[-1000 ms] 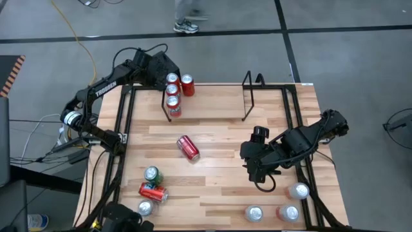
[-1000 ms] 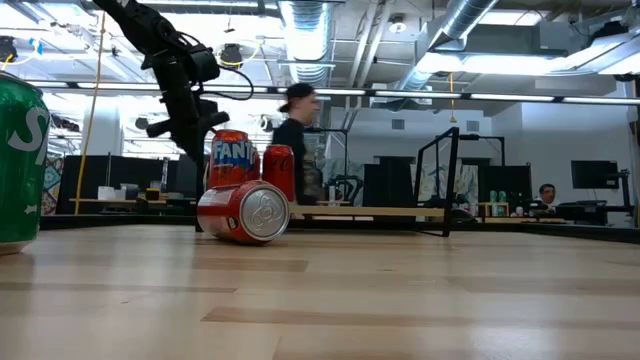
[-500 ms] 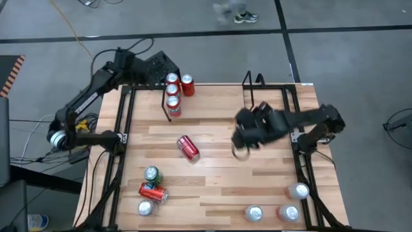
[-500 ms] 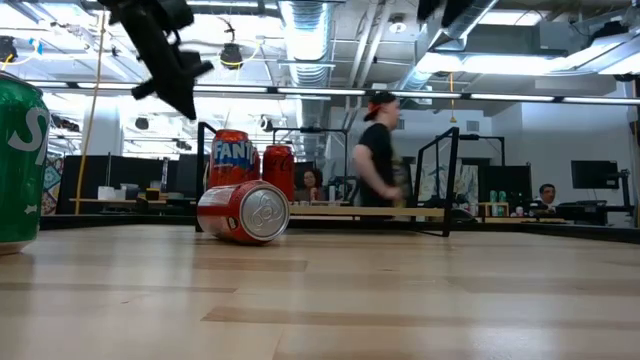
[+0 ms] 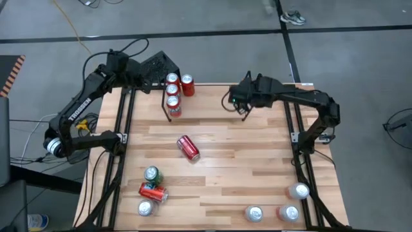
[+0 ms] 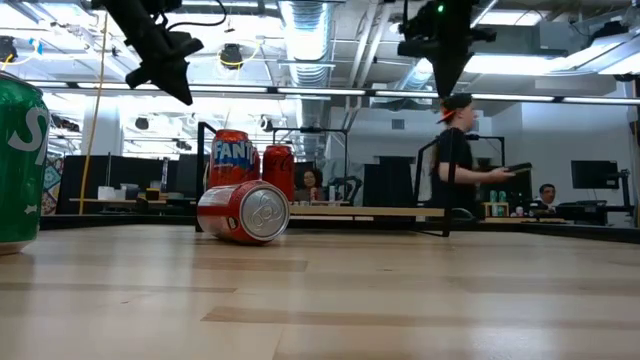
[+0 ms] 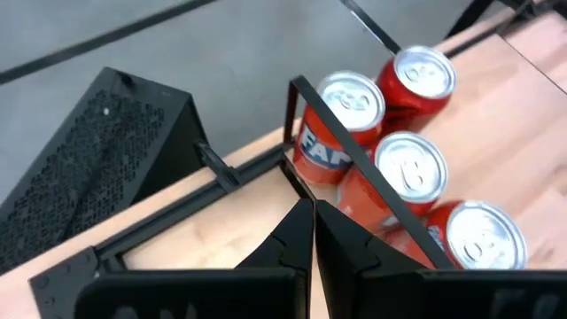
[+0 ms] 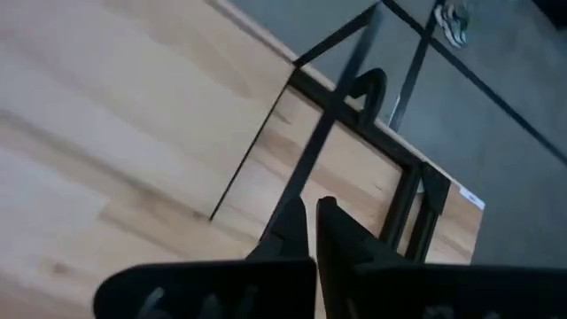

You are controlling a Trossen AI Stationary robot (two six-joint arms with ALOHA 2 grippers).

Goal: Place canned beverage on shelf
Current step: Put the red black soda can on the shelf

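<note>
Four cans (image 5: 173, 95) stand packed at the left loop of the shelf (image 5: 245, 96), up at eleven o'clock on the table (image 5: 219, 167), and nothing is in transit. The right gripper (image 5: 237, 102) hangs high by the shelf's right loop at about one o'clock, jaws clenched on nothing. The left gripper (image 5: 143, 76) sits off the table's far left corner beside a black perforated box (image 7: 97, 151), jaws clenched and empty too.

My read: the step in hand is fetching the next can. The fallen red can (image 5: 188, 147) near the centre is closest, but it lies on its side, so the jaws need to open wide, drop squarely across its body and pinch at mid-length, or it rolls away. An easier pick may be an upright one: three silver-topped cans (image 5: 298, 191) wait at five o'clock, and a green can (image 5: 152, 173), another toppled red can (image 5: 153, 191) and one more upright can (image 5: 145, 207) cluster at seven o'clock.

Watch the shelf's thin rods on the approach; the right arm is close to them. A person (image 6: 455, 150) walks behind the table, well clear.
</note>
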